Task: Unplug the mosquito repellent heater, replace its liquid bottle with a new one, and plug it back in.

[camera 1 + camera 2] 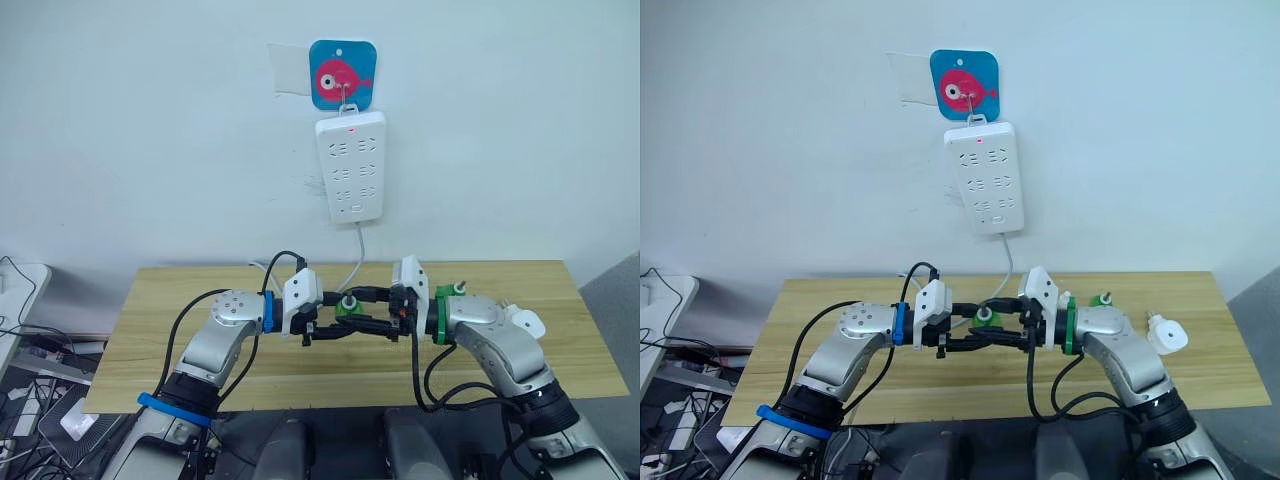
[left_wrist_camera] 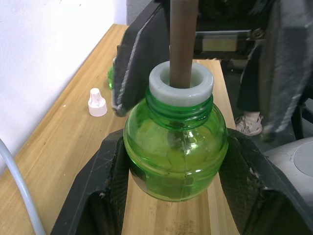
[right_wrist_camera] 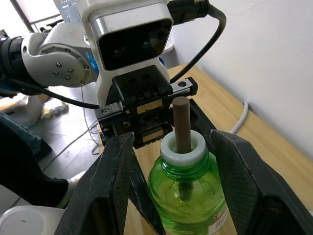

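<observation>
Over the wooden table (image 1: 180, 360), the left gripper (image 1: 322, 322) clasps a green liquid bottle (image 2: 175, 147) by its belly, cap off, brown wick (image 3: 182, 125) standing from the white collar. The right gripper (image 3: 172, 196) straddles the same bottle, its fingers spread either side. The mosquito repellent heater (image 1: 1167, 334) lies unplugged near the table's right edge, and the power strip (image 1: 350, 166) hangs on the wall

A light wooden table (image 1: 200, 290) stands against a plain white wall (image 1: 150, 130), cables (image 1: 25, 340) beside it.
</observation>
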`<state>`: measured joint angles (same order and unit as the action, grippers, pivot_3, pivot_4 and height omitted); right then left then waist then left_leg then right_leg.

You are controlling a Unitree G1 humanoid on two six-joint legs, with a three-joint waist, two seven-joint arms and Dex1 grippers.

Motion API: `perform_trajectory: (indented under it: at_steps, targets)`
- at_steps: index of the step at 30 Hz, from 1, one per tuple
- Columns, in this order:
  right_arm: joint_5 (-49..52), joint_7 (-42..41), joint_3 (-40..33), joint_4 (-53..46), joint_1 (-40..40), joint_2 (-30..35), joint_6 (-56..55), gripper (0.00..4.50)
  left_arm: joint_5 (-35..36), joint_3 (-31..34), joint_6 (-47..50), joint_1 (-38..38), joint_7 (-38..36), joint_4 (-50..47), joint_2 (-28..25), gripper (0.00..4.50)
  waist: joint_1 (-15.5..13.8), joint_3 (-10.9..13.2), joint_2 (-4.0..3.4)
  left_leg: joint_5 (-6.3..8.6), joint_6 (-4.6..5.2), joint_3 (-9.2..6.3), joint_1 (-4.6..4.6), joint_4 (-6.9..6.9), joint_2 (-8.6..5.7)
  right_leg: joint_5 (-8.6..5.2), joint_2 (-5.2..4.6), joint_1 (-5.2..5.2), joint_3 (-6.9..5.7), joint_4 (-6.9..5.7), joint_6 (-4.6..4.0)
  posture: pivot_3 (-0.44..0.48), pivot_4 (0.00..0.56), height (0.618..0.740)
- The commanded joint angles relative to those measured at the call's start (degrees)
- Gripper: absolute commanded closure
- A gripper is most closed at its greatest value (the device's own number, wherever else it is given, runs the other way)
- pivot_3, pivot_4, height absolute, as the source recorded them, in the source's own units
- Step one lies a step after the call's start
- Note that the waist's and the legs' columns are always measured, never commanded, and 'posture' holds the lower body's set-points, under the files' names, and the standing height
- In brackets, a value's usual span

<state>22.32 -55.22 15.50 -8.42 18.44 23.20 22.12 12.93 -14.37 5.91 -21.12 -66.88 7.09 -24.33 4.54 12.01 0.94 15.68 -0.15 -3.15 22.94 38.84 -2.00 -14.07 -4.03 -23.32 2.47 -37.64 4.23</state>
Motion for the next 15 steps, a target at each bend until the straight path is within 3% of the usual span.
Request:
perform_trajectory:
  at_steps: [1,4,7,14,15]
  targets:
    - [-0.58,-0.42,-0.11,0.29,0.39,-0.81,-2.10,1.90,1.45,0.40,0.17,-0.34,0.02,-2.62,0.52,2.27,0.00,0.00,0.00,0.00,0.00,0.00,0.00,0.00,0.00,0.00,0.00,0.00,0.00,0.00,0.00,-0.100,0.178,0.740]
    - [-1.22,-0.79,-0.37,0.78,0.01,-0.56,-2.99,2.47,1.57,0.34,0.45,-0.25,0.15,-2.83,0.63,2.27,0.00,0.00,0.00,0.00,0.00,0.00,0.00,0.00,0.00,0.00,0.00,0.00,0.00,0.00,0.00,-0.100,0.178,0.740]
    - [-1.36,-0.73,-0.73,1.04,-0.32,-0.38,-3.60,3.56,1.80,0.37,0.87,-0.21,0.15,-3.01,0.77,2.27,0.00,0.00,0.00,0.00,0.00,0.00,0.00,0.00,0.00,0.00,0.00,0.00,0.00,0.00,0.00,-0.100,0.178,0.740]
    - [1.26,0.97,-3.24,-0.32,-1.05,-0.93,-1.20,3.65,3.26,1.03,3.67,-0.49,0.20,-3.45,1.31,2.27,0.01,0.00,0.00,0.00,0.00,-0.01,0.00,0.00,0.00,0.00,0.00,0.00,0.00,0.00,0.00,-0.107,0.179,0.740]
    - [2.40,1.99,-4.33,-0.58,-1.13,-1.33,0.19,3.65,3.64,1.76,3.56,-0.51,0.84,-3.63,1.70,1.92,0.01,0.00,0.00,0.00,0.00,-0.01,0.00,0.00,0.00,0.00,0.00,0.00,0.00,0.00,0.00,-0.107,0.179,0.740]
